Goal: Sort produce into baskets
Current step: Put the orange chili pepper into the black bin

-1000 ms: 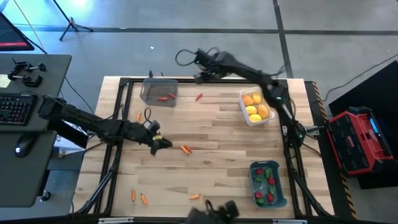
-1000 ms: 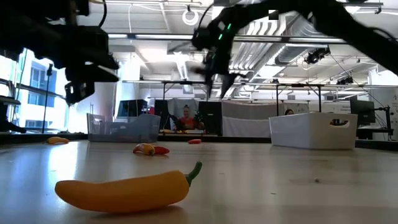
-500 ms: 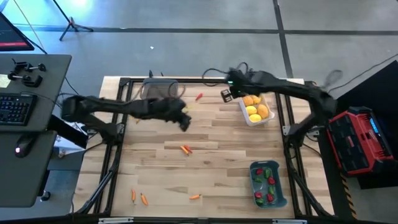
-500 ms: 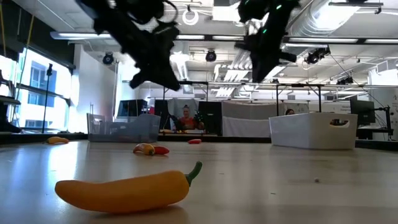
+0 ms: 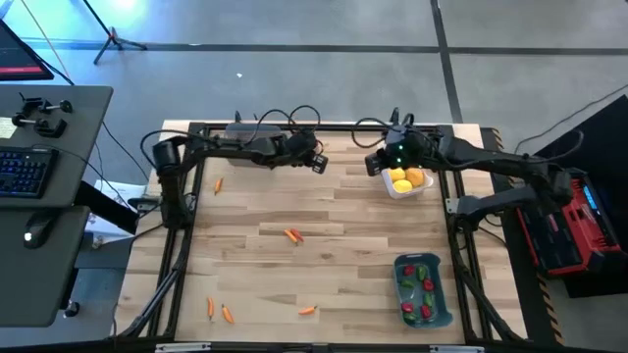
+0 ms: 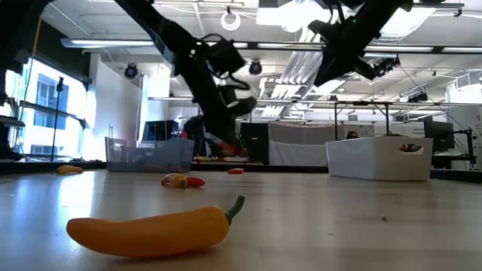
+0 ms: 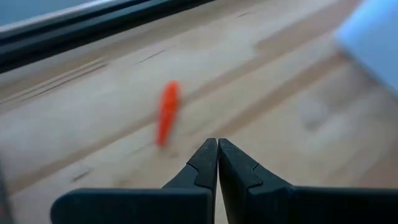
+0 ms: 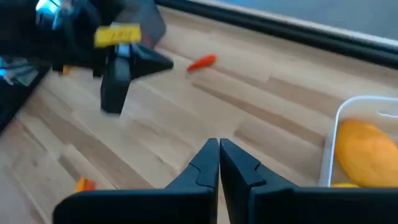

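Grippers both clenched on nothing: left gripper (image 5: 316,162) at 12 o'clock aimed at a stray red pepper (image 7: 166,113), right gripper (image 5: 376,163) by the white basket (image 5: 389,184) at 1 o'clock, probably parked; loose orange peppers sit at 7 o'clock, unsorted.

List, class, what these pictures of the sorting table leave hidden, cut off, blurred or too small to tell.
- Clear grey basket: its contents; in the high view the left arm covers it.
- Blue-grey basket: absent from the low view, so its fill height is unknown.
- White basket: cut by the right wrist view's edge.
- Red piece: blurred in the left wrist view; pepper or carrot, uncertain.
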Tool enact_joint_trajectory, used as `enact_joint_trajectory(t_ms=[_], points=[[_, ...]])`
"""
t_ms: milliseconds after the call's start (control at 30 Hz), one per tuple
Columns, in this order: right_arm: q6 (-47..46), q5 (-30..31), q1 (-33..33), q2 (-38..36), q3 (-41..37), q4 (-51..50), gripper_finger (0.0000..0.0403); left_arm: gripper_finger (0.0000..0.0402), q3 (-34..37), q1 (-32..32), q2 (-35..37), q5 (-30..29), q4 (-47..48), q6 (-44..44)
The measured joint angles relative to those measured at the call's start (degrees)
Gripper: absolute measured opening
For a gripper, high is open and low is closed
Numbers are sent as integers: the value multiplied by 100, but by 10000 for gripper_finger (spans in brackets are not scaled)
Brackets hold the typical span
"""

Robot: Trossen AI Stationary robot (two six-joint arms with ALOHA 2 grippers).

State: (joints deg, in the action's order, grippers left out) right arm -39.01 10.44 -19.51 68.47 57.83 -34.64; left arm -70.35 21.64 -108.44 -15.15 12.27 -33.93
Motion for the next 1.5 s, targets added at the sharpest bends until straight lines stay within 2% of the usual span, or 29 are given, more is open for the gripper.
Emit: enact_joint_trajectory(t_ms=[167,333,400,733,1033,1167,1300,1500], points=[[-677,17,344,18,-267,361,1,0,17,430,-279,-10,-90,110],[-1073,174,635,54,-289,729,0,0,17,715,-528,853,-271,956],[-1234,294,684,52,-289,923,0,0,11,797,-582,1169,-269,1022],[-1647,446,847,54,-289,1505,0,0,4,921,-577,1311,-311,1494],[-1649,610,907,54,-289,1568,0,0,2,921,-251,1362,-304,1628],[-1625,607,907,54,-287,1568,0,0,-35,929,-226,1601,-417,2221],[-1618,603,907,54,-287,1566,0,0,-390,987,-319,1859,-274,2813],[-1645,555,907,56,-287,1568,0,0,-1436,1186,-851,2038,1070,3132]])
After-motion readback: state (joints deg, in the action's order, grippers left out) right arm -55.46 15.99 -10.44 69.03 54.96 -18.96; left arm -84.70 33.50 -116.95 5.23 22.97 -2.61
